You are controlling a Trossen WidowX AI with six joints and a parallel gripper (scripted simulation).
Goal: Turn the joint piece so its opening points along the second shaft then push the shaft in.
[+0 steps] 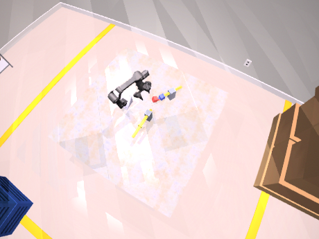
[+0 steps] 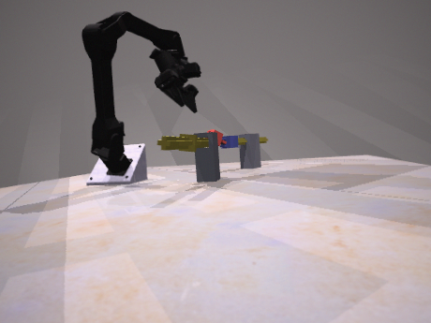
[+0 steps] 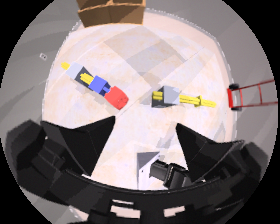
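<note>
Claw (image 1: 145, 95) (image 2: 189, 109) (image 3: 146, 122) is wide open, nothing btwn the fingers, tilted down & above the work. Task's thing, the red square hinged joint piece (image 1: 154, 99) (image 2: 218, 137) (image 3: 117, 98), is just off the tips: up & left of the finger gap in the wrist view, right of the claw in the top view, lower right of it in the exterior. Its long axis runs upper left to lower right in the wrist view, approx in line w/ the blue square hinge piece (image 1: 161, 97) (image 2: 230, 141) (image 3: 99, 84) behind it. The one arm does it all.

Beyond: yellow fixed shaft (image 1: 179, 88) (image 2: 263, 139) (image 3: 65, 66) in its grey block (image 1: 172, 94) (image 2: 251, 151) (image 3: 76, 70). Other side: 2nd yellow shaft (image 1: 139, 127) (image 2: 180, 142) (image 3: 190, 99) thru another grey block (image 1: 148, 115) (image 2: 207, 158) (image 3: 172, 96), at an angle, its short end apart from the red pc.

Looks like the reach-in step; turn & push not done. Next prob. needs claw over red, fingers either side, then down. No obstacle seen btwn claw & red; main risk is a finger clipping the blue pc or the 2nd shaft's end. White slanted arm base (image 1: 129, 102) (image 2: 141, 158) (image 3: 142, 160) is on the table (image 1: 166, 192) (image 2: 187, 259) (image 3: 65, 100), bottom centre of wrist view, out of the way.
</note>
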